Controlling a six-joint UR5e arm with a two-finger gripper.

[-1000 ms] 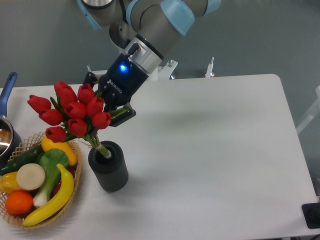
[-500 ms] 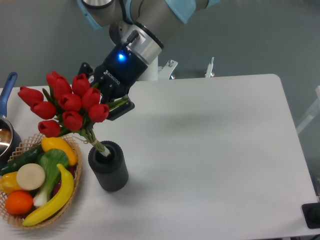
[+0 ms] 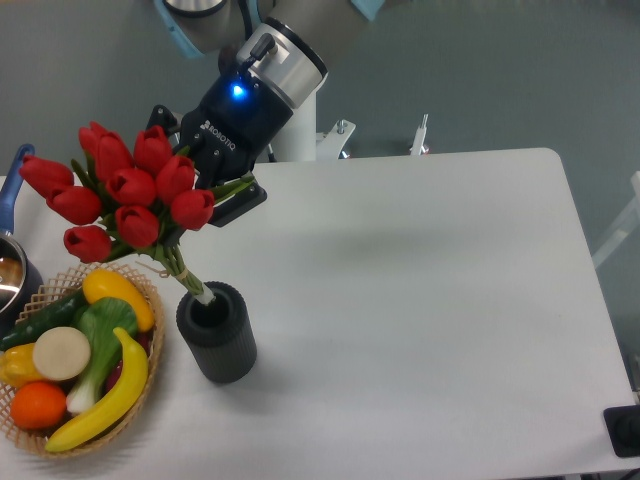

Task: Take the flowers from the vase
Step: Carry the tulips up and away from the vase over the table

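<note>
The flowers, a bunch of red tulip buds with green leaves, lean to the upper left. Their tied stems end just above the mouth of the vase, a short dark grey ribbed cylinder on the white table. My gripper comes in from the upper right and is shut on the flowers, just behind the buds among the leaves. Its fingertips are partly hidden by the buds and leaves.
A wicker basket with a banana, an orange, a lemon and green vegetables stands left of the vase, almost touching it. A blue-handled pot sits at the left edge. The table's right edge runs down the frame's right side.
My gripper has moved up and to the left with the flowers in it. The stems have risen clear of the vase mouth. The vase and basket have not moved.
</note>
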